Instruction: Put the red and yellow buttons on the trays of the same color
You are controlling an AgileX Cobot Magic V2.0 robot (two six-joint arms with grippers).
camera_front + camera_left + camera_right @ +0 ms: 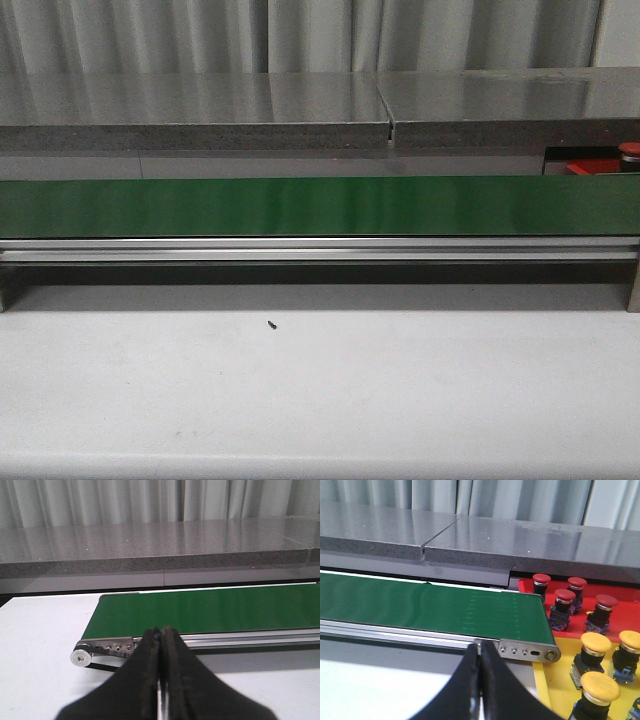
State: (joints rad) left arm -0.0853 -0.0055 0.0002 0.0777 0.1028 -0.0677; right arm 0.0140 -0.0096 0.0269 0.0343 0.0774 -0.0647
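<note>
While the front view looks across my white desk (320, 390), the long green belt (320, 205) runs the full width with its aluminium rail (320, 248) below it and a grey stone ledge (200, 110) behind; a small dark speck (272, 323) lies on the desk, and at the far right a red button (629, 152) and a strip of the red tray (590, 167) peek out behind the belt. Neither of my arms shows there. From my left wrist, my left end effector (161, 636) has its black fingers pressed together with nothing between them, poised above the desk just before the belt's roller end (81, 657); the belt itself is bare. From my right wrist, my right end effector (480, 647) is likewise pressed together and holds nothing, near the belt's other end plate (527, 652). Beyond that end, the red tray (524, 586) holds four red buttons (565, 596) standing upright, and beside it the yellow tray (555, 680) holds yellow buttons (596, 642), at least three, cut off by the frame edge.
</note>
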